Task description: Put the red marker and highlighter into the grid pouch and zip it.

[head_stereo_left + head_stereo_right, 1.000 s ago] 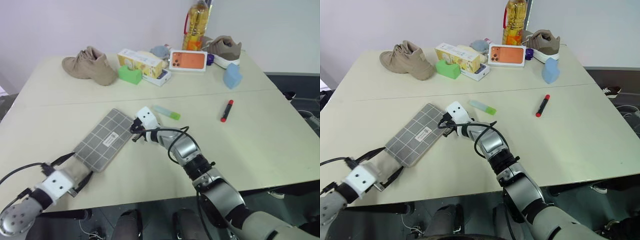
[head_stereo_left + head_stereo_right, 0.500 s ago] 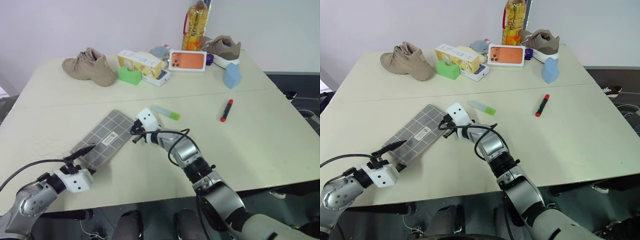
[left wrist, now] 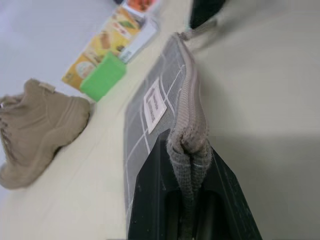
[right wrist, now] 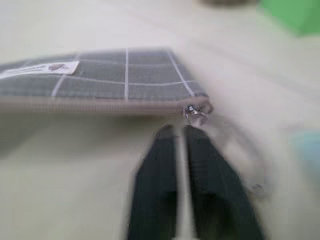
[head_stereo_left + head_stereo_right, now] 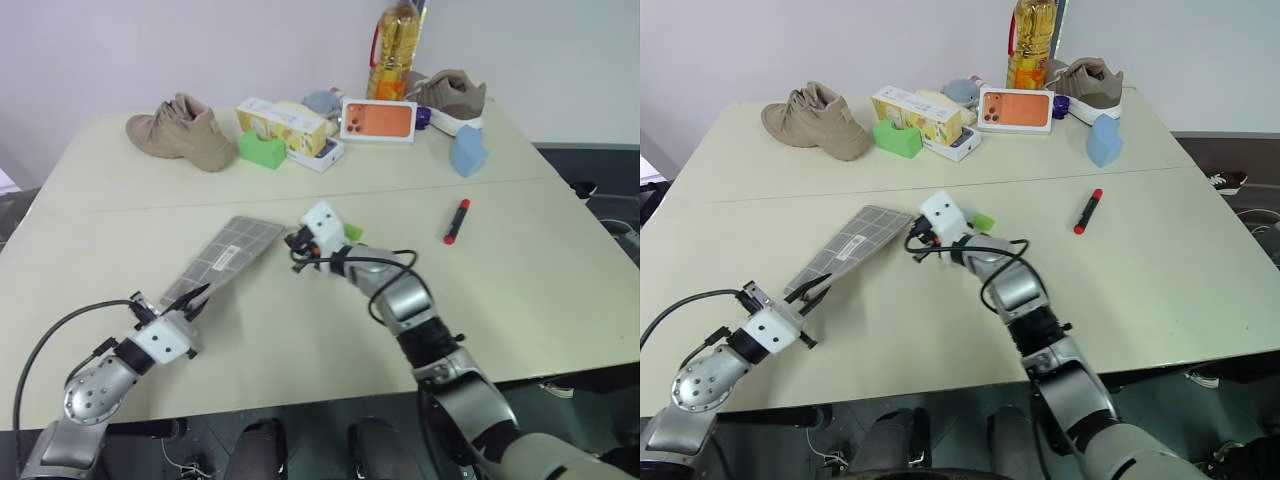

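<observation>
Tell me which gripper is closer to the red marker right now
Right. The right gripper sits mid-table by the grid pouch's zipper end, with the red marker lying apart on the table further right. The left gripper clamps the pouch's near end, farther away.

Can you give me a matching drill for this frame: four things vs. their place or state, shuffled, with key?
Things:
1. grid pouch
2. red marker
3. highlighter
4. green block

Place or state:
A. lying alone on the table's right half
B. one end pinched in the left claw
C. far side, against the yellow box
D. just behind the right claw

Pairs: 1-B, 2-A, 3-D, 4-C
</observation>
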Available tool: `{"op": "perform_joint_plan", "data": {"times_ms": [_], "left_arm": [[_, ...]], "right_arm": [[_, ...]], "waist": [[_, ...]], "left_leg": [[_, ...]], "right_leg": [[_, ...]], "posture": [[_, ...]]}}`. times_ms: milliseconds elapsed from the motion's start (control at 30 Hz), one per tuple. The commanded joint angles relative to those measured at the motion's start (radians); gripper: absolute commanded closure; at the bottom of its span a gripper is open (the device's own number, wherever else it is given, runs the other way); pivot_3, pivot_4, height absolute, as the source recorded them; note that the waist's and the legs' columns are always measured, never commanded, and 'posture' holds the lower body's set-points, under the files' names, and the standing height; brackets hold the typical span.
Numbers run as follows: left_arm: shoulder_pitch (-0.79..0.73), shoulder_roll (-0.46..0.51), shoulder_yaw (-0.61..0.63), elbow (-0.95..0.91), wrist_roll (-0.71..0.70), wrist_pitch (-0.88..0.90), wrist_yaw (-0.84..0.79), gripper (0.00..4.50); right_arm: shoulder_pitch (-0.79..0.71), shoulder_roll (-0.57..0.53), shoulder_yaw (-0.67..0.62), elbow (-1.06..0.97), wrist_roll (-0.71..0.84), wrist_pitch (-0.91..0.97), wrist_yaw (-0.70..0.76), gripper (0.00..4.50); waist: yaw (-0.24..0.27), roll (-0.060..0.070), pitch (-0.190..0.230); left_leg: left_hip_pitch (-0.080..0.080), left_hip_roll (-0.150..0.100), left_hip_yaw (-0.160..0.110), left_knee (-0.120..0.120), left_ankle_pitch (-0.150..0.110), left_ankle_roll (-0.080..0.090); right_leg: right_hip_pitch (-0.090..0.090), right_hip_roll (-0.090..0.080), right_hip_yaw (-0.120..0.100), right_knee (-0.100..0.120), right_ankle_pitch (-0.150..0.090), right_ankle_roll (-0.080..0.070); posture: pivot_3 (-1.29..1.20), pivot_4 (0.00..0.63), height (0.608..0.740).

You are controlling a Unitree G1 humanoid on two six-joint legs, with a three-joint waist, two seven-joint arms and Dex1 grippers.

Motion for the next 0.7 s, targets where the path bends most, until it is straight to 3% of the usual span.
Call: {"op": "perform_joint_plan", "data": {"times_ms": [33,133,533,633,700], "left_arm": [[-0.009,-0.019,-0.024,-0.101,-0.027,0.076,-0.016,4.5],[-0.025,-0.045,-0.054,-0.135,-0.035,0.117,-0.029,4.5],[-0.073,-0.08,-0.101,-0.152,-0.033,0.141,-0.066,4.5],[-0.066,-0.084,-0.104,-0.157,-0.027,0.14,-0.067,4.5],[-0.062,-0.086,-0.103,-0.159,-0.023,0.14,-0.065,4.5]], "right_arm": [[0.036,-0.128,-0.01,-0.138,0.002,-0.025,0.101,2.16],[0.051,-0.216,-0.019,-0.168,-0.008,-0.03,0.126,0.56],[0.014,-0.128,-0.083,-0.079,0.027,0.066,0.008,0.56],[0.006,-0.113,-0.085,-0.064,0.028,0.077,-0.006,1.37],[0.007,-0.11,-0.082,-0.069,0.03,0.082,-0.006,2.34]], "waist": [[0.001,0.0,0.0],[-0.001,-0.001,0.0],[0.009,-0.002,0.001],[0.012,-0.002,0.001],[0.018,-0.002,0.001]], "left_leg": [[0.0,0.0,0.0,0.0,0.0,0.0],[0.0,0.0,0.0,0.0,0.0,0.0],[0.003,0.001,0.0,0.003,0.0,0.0],[0.003,0.002,0.0,0.003,0.0,0.0],[0.003,0.002,0.0,0.003,0.0,0.0]], "right_leg": [[0.0,0.001,0.0,0.0,0.0,0.0],[0.0,0.002,0.0,0.0,0.0,0.0],[0.001,0.008,0.004,0.002,0.0,0.001],[0.001,0.008,0.004,0.002,0.0,0.001],[0.001,0.008,0.004,0.002,0.0,0.001]], "posture": [[0.0,0.15,0.74],[0.0,0.15,0.74],[0.0,0.15,0.74],[0.0,0.15,0.74],[0.0,0.15,0.74]]}}
